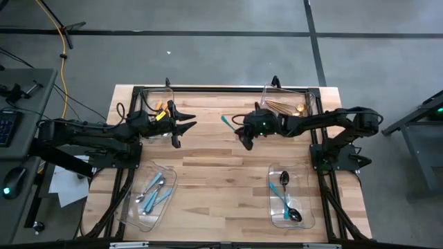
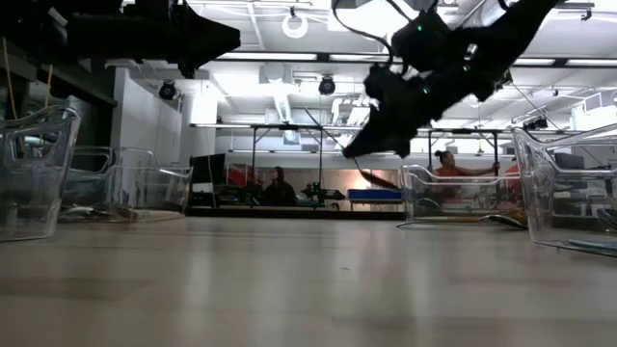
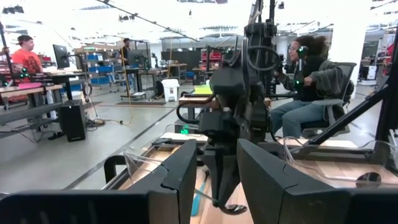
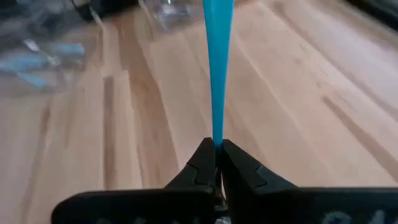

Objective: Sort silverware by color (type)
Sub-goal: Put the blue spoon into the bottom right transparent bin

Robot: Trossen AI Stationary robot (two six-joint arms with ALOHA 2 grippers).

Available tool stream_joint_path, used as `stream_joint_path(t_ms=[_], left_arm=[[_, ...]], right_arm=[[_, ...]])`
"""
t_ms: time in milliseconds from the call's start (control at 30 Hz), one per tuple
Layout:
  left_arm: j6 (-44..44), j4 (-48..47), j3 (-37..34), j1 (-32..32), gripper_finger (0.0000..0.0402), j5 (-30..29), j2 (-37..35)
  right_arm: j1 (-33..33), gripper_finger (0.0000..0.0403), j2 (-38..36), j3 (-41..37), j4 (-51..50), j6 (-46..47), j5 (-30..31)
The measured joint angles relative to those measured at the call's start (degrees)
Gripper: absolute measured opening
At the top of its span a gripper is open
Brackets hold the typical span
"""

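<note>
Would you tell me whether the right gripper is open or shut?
Shut: the right gripper pinches a teal-handled utensil, fingertips meeting around its handle.

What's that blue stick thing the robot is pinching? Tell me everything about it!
It is the teal handle of a piece of silverware. It is long, thin and smooth, and looks like plastic, tapering toward the right gripper, whose fingers are shut on its narrow end. From above it pokes out of the gripper over the middle of the wooden table, lifted clear of the wood. Only the gripper touches it. Its eating end is hard to make out.
</note>
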Motion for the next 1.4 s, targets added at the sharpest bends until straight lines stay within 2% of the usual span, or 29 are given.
stream_joint_path(t_ms=[467,667,967,1167,1400], left_arm=[[0.0,0.5,0.0,0.0,0.0106,-0.3,0.0],[-2.1,4.1,0.0,0.0,0.0106,-0.5,2.7],[-2.8,11.7,1.0,0.1,0.0106,0.9,12.3],[-4.1,11.7,2.8,0.1,0.0106,4.8,14.2],[-4.1,11.7,2.8,0.1,0.0106,5.0,14.2]], right_arm=[[-0.1,0.0000,0.1,-0.8,29.0,-9.8,-0.3],[-0.1,0.0000,0.3,-3.1,41.5,-11.0,-4.1],[1.7,0.0000,0.3,-3.2,44.7,-11.0,-8.2],[1.7,0.0000,0.3,-3.2,44.5,-11.9,-8.4],[1.7,0.0000,0.3,-3.2,44.5,-10.8,-9.0]])
